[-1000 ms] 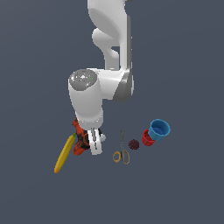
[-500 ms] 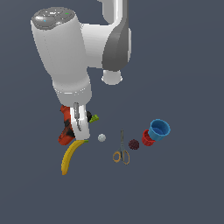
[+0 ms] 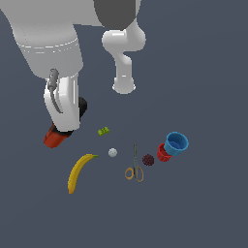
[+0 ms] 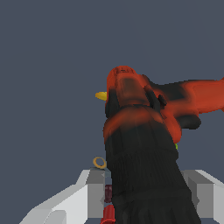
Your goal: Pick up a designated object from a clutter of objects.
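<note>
The gripper (image 4: pixel 144 197) holds the drill (image 4: pixel 144 144) clamped between its fingers, lifted off the bench (image 3: pixel 203 208); banana (image 3: pixel 79 170) and scissors (image 3: pixel 134 167) lie below it.

Red-orange and black drill (image 4: pixel 140 144) hangs clamped in the gripper (image 4: pixel 144 192), above the clutter.

The ground (image 3: pixel 208 213) was one flat, dark slate-blue surface filling both views — no seam, wall or furniture showed. Light was soft and even — shadows barely registered.
</note>
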You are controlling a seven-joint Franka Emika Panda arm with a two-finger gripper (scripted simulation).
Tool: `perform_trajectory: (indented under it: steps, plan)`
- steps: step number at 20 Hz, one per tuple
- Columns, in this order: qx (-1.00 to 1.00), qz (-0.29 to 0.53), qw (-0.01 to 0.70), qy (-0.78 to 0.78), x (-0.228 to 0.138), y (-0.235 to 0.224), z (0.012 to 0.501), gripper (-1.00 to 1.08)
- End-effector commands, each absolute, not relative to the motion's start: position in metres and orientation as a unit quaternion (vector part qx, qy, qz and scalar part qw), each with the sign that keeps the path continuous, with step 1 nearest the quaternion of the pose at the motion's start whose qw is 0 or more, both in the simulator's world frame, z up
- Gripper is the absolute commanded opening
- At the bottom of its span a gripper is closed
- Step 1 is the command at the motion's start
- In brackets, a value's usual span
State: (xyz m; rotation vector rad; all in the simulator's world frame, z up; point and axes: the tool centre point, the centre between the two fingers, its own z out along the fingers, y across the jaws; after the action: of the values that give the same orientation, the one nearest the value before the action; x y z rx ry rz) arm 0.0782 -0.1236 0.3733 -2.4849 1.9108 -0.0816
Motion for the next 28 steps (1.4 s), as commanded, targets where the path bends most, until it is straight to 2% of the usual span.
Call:
perform_trajectory:
  steps: [1,10,20,28]
  plan:
    - [-0.793,-0.028,0.004,0.609,0.079,-0.128,0.396,-1.0]
    - [-0.793,-0.028,0.004,0.608,0.082,-0.135,0.434,-1.0]
    - [-0.793,-0.025,0.002,0.609,0.083,-0.136,0.435,-1.0]
    - [-0.793,-0.025,0.002,0.609,0.082,-0.141,0.457,-1.0]
